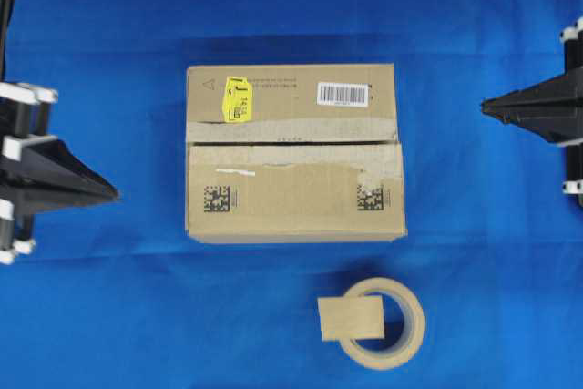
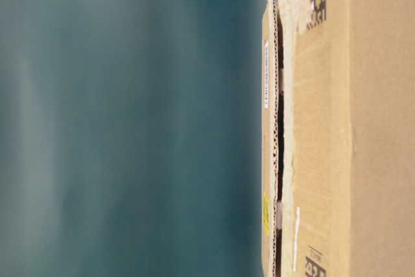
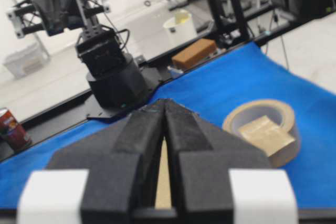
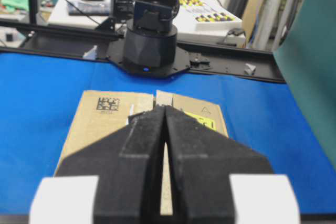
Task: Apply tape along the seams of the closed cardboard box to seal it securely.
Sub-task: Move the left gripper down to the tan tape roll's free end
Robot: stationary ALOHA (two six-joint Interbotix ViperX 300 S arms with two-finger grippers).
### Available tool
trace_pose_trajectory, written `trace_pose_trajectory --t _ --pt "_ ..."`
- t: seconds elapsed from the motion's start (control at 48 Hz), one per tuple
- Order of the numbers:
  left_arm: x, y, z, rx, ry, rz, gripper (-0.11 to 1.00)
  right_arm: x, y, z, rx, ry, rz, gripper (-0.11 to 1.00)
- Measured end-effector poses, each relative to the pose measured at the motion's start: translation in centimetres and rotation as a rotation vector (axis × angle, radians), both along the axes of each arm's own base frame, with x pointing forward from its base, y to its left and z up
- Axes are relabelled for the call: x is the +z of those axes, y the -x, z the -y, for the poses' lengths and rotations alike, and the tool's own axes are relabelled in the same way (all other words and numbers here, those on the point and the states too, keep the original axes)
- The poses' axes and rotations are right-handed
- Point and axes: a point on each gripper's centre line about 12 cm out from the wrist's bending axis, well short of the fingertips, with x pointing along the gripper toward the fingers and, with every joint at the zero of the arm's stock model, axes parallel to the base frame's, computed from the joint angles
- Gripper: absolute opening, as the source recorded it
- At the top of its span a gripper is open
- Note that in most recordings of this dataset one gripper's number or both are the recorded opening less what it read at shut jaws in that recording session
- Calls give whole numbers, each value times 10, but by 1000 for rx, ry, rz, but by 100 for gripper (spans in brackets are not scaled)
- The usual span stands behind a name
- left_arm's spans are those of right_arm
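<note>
Overhead: box (image 1: 293,152) lay between both jaws, seam (image 1: 291,143) unsealed; tape (image 1: 352,318) rested on its roll (image 1: 387,323), ready for pickup. Left wrist: left jaws (image 3: 165,109) pressed together, empty. Right wrist: right jaws (image 4: 165,114) likewise, facing box.

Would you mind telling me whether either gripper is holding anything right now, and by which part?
Nothing is held. The left gripper and right gripper are both shut on nothing, apart from the cardboard box; the tape lies untouched against the tape roll.
</note>
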Motion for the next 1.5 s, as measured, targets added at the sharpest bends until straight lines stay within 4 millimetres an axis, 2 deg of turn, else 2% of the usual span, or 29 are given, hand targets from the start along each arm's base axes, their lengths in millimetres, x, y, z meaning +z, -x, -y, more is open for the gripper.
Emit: trace_pose_trajectory --t 0.042,0.104,0.25,0.292,0.313,0.417,0.521,0.625,0.917,1.229,1.5 --pt "-4 -6 2 0 -22 -10 5 0 0 0 0 0 0 1" --pt "-11 -16 7 -5 -71 -27 18 0 0 0 0 0 0 1" --pt "-33 -44 23 -33 -220 -95 62 1 -1 0 0 0 0 1" --pt "-38 -53 28 -44 -296 -102 72 1 -1 0 0 0 0 1" --pt "-41 -57 31 -51 -336 -109 74 1 -1 0 0 0 0 1" --pt "-60 -78 44 -87 -539 -135 63 1 -1 0 0 0 -2 1" --pt "-77 -98 54 -126 -731 -150 63 0 -2 0 2 0 -5 1" --pt "-92 -116 64 -163 -838 -175 63 0 -2 0 0 0 -6 1" --pt "-122 -162 83 -207 -916 -235 63 -1 -3 0 0 5 -11 1" --pt "-151 -196 96 -253 -987 -292 63 -1 -3 0 2 18 -11 1" --pt "-158 -218 101 -250 -991 -294 63 -1 -3 0 2 21 -9 1"
